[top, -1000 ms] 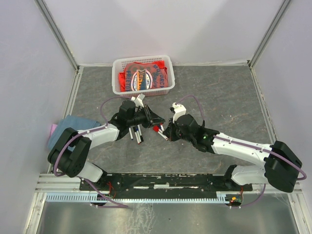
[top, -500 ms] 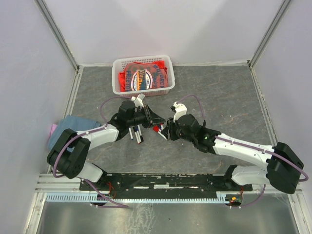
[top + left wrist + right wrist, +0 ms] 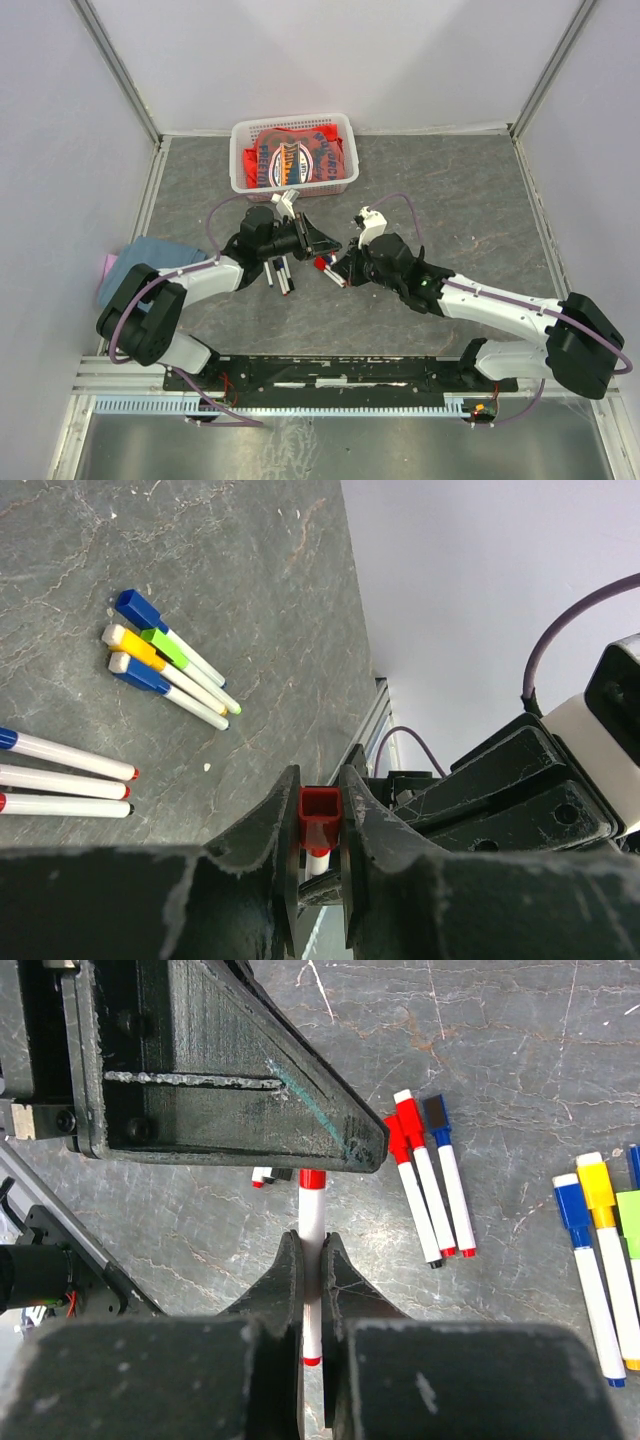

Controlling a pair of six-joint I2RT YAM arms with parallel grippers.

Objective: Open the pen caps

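One pen (image 3: 312,1210) with a white barrel is held in the air between both grippers. My left gripper (image 3: 321,810) is shut on its red pen cap (image 3: 321,808), which sits square between the jaws. My right gripper (image 3: 312,1250) is shut on the white barrel just below the cap (image 3: 313,1178). In the top view the two grippers meet at mid-table, the left gripper (image 3: 325,250) above the right gripper (image 3: 338,272), with the red cap (image 3: 320,263) between them. Several other capped pens (image 3: 280,272) lie on the table under the left arm.
Loose pens with blue, yellow and green caps (image 3: 165,660) lie together, and three more pens (image 3: 430,1180) lie side by side. A white basket (image 3: 293,120) with red packets stands at the back. A blue cloth (image 3: 135,262) lies at the left edge.
The right wrist has shifted slightly toward the far side and right. The left gripper keeps its hold on the red cap, and the pen is still between both grippers.
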